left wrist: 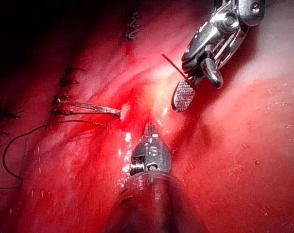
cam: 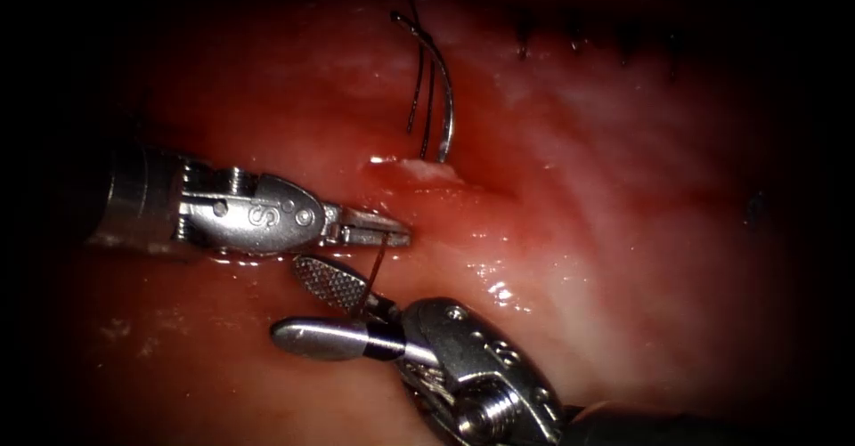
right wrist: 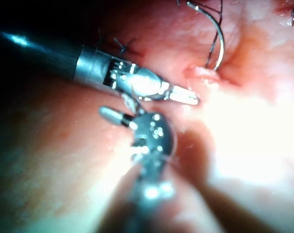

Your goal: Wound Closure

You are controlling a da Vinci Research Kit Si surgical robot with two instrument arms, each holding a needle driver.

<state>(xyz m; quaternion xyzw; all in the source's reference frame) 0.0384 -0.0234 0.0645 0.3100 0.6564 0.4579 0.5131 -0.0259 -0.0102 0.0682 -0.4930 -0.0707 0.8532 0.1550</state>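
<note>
The curved needle [cam: 448,108] stands up out of the tissue [cam: 623,232], one end buried at a pale raised lip [cam: 427,171] and its tail up with dark thread [cam: 417,90] hanging from it. It also shows as needle [left wrist: 95,108] and needle [right wrist: 220,43]. My left tool [cam: 383,231] lies just below and left of that lip, jaws shut, nothing seen between them. My right tool [cam: 325,312] sits beneath it with jaws open. A short reddish thread piece [cam: 374,272] runs from beside the left jaws down between the right tool's open jaws; the same thread piece [left wrist: 173,64] ends apart from my left tool [left wrist: 150,130].
Finished dark stitches [cam: 574,41] line the cut at the upper right. Red fluid wets the tissue around both tools. A long loose thread [left wrist: 20,141] loops across the tissue beside more stitches [left wrist: 64,77].
</note>
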